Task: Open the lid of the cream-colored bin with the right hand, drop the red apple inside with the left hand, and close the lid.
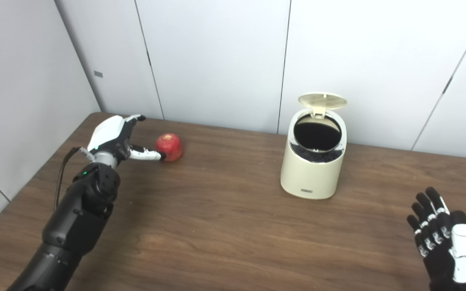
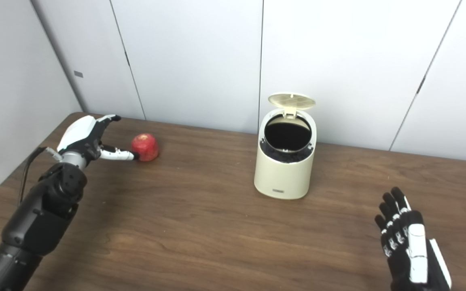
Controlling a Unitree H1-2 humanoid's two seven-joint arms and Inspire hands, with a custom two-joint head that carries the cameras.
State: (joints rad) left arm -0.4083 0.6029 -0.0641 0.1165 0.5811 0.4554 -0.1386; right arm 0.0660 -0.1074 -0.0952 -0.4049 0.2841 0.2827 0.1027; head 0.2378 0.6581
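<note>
Since the lid is already up: my right hand's first job looks done, and the apple is what remains before closing.
Bin: the cream-colored bin (image 1: 313, 161) stands upright toward the far right of the table (image 1: 225, 226), its dark mouth facing me.
Lid: the lid (image 1: 322, 101) stands tipped back on its rear hinge, clear of the opening, so nothing blocks a drop from above.
Apple: the red apple (image 1: 170, 146) sits on the table at far left, well apart from the bin.
Left hand: my left hand (image 1: 115, 139) is beside the apple on its left, fingers apart and holding nothing; one fingertip reaches to the apple's near-left side and seems to touch it. I judge I am placed this way to close around the fruit from the side.
Right hand: my right hand (image 2: 409, 238) hovers at near right, fingers spread and empty, well away from the bin. I judge it waits there to leave the left arm a clear path and to be ready for the lid.
Left eye view adds: the bin's right wall and the lid's underside ribbing show a bit more plainly.
Right eye view adds: more of my right hand and wrist falls inside the picture; the gap between fingertip and apple is no clearer here, so contact remains a guess.
</note>
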